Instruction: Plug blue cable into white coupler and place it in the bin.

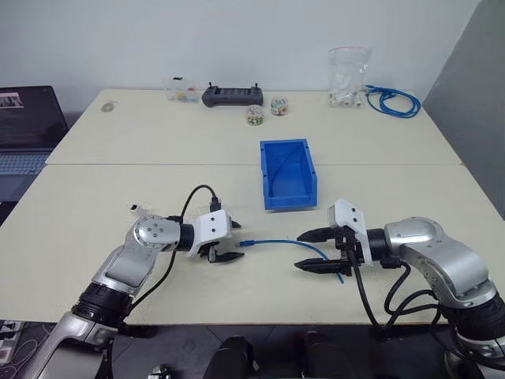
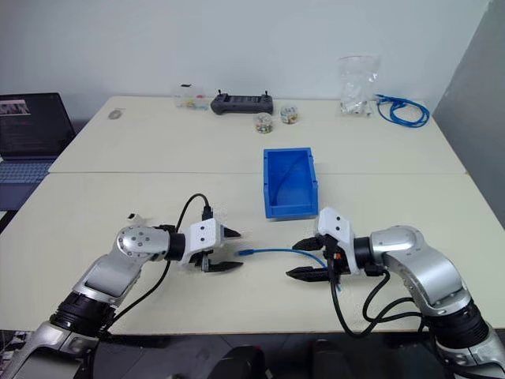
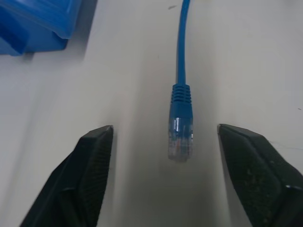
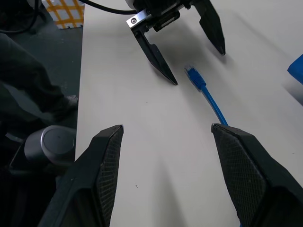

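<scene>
Both hands gape empty, left hand point(image 1: 229, 242) facing the blue cable point(image 1: 276, 242).

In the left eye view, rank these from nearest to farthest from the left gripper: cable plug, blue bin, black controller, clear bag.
From the left gripper:
1. Cable plug, on the table just beyond the fingertips, toward the right arm.
2. Blue bin, mid-table, ahead and to the right.
3. Black controller, at the far edge, near the wall.
4. Clear bag, far right corner, beside the coiled cable.
</scene>
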